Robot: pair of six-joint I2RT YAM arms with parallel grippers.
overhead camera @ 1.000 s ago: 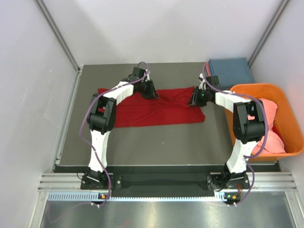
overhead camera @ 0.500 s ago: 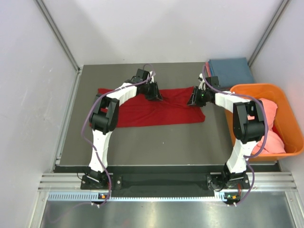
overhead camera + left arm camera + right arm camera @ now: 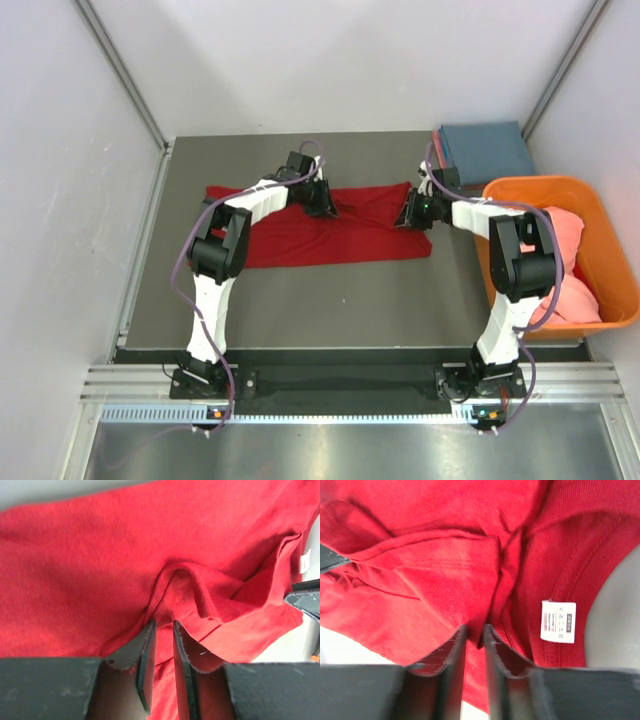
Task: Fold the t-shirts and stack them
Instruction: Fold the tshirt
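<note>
The dark grey table (image 3: 300, 290) fills most of the floor of the booth, with the two arms reaching out over it from the near edge. Across its far half lies the red t-shirt (image 3: 330, 238), spread in a long band from left to right, flat along the near side and rucked into creases along its far edge between the two arms.

At the right edge of the table sits the orange tub (image 3: 535, 184), and a salmon-pink t-shirt (image 3: 572, 240) is heaped loosely inside it. Just beyond the tub, in the far right corner, a blue t-shirt (image 3: 490, 150) lies folded into a neat rectangle.

The left gripper (image 3: 164, 626) is down on the far edge of the red shirt, a little right of its middle. Its jaws stand narrow, with a raised ridge of red cloth running down into the slim gap between them, but it is not pinching the shirt yet. The right gripper (image 3: 474, 630) is at the shirt's right end, by the neck opening. Its jaws are just as narrow, and a fold of red cloth is nipped between them.

Just beside the right fingers, inside the ribbed collar, is the small white neck label (image 3: 558, 621). It has printing on it, too fine to read.
</note>
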